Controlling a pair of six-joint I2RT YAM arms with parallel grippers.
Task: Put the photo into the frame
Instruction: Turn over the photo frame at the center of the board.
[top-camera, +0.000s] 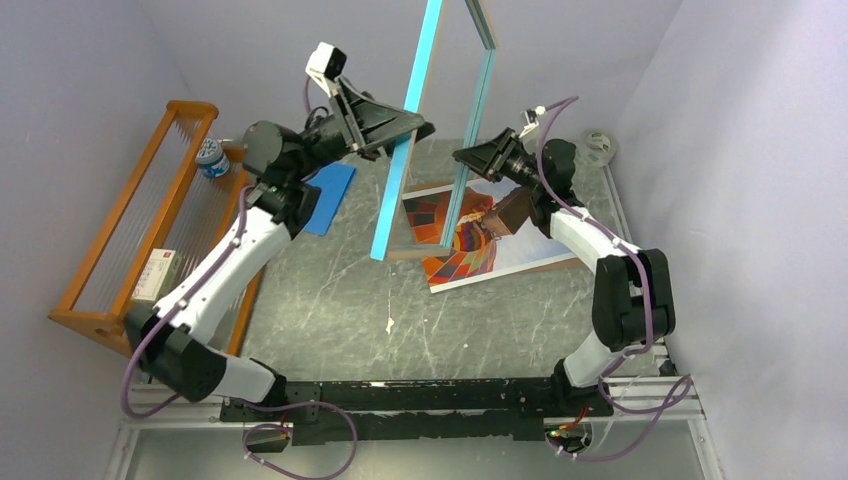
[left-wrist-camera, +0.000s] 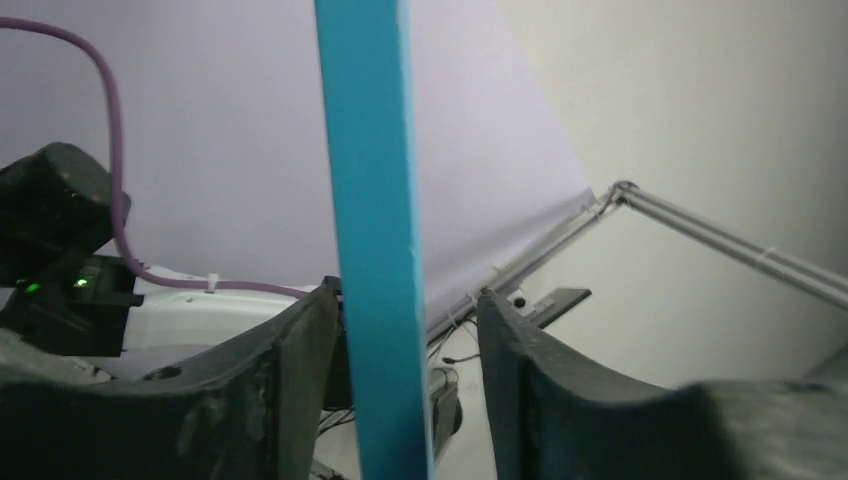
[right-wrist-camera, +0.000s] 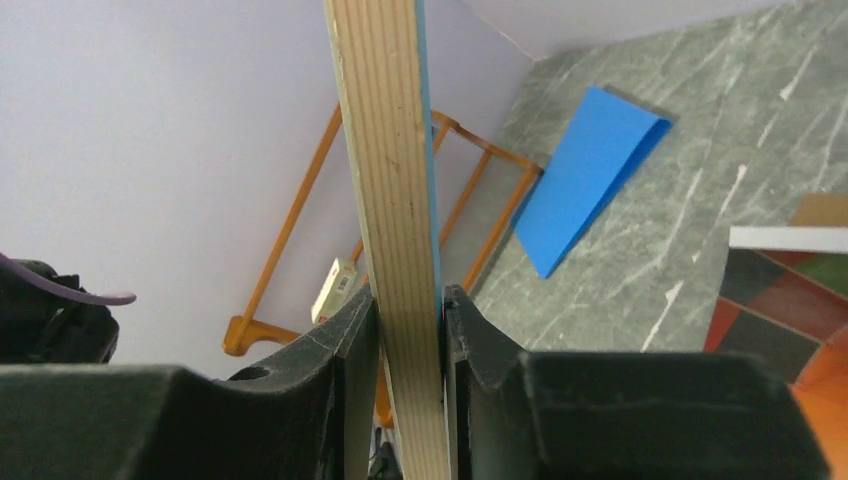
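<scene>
Desk (top-camera: 330, 290): grey marbled top that carries everything.
Frame (top-camera: 388, 210): is held up between the two arms, its top out of view. The turquoise face is towards the left arm and the light wood back towards the right. Its lower rail is at the photo's left end; contact there cannot be told.
Rack (top-camera: 192, 108): orange wood, along the desk's left side.
Photo (top-camera: 468, 258): hot-air balloon print, lying flat on the desk, seen partly through the frame's opening.
Blue pad (top-camera: 330, 195): flat, between rack and frame.
Left fingers (left-wrist-camera: 300, 380): parted around the turquoise rail, with a gap on one side; not clamped.
Right fingers (right-wrist-camera: 350, 350): pressed against both faces of the other rail, gripping the frame.
</scene>
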